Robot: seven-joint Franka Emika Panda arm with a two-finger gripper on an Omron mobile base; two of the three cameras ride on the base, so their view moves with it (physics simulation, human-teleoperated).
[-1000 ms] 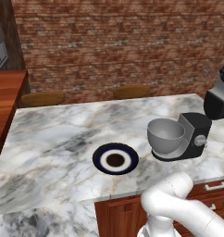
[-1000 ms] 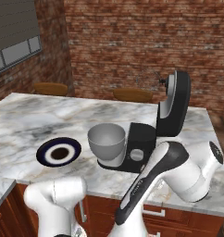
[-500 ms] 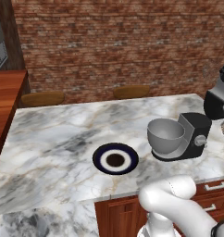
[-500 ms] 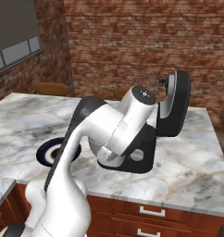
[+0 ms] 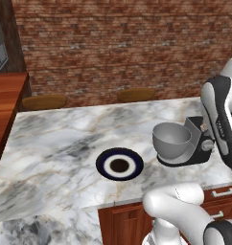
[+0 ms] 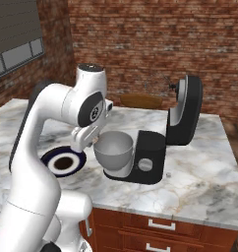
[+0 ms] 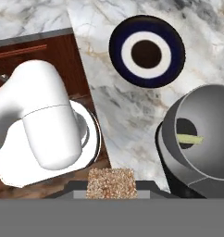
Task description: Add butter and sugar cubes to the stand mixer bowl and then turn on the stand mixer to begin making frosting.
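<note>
A brown grainy sugar cube (image 7: 110,182) sits between the fingertips of my gripper (image 7: 110,189), which is shut on it. The gripper (image 6: 93,141) hangs in front of the stand mixer, higher than the bowl's rim. In the hand view the grey metal bowl (image 7: 211,111) lies to the right, with a pale yellow stick of butter (image 7: 188,138) inside it. The black stand mixer (image 6: 182,113) has its head tilted up, and its silver knob (image 6: 144,165) shows on the base. From the left base view the bowl (image 5: 171,139) stands before the mixer base (image 5: 200,143).
A dark-blue-rimmed plate (image 5: 119,163) with a white ring lies on the marble counter (image 5: 55,143) left of the bowl, also in view as the plate (image 7: 146,51) and plate (image 6: 64,161). Two wooden stools (image 5: 135,94) stand beyond the far edge. Drawers (image 6: 160,226) run below the front.
The arm has swung up from low in front of the counter, passed before the mixer, and now holds the gripper in front of the mixer. Bowl, plate and mixer have not moved.
</note>
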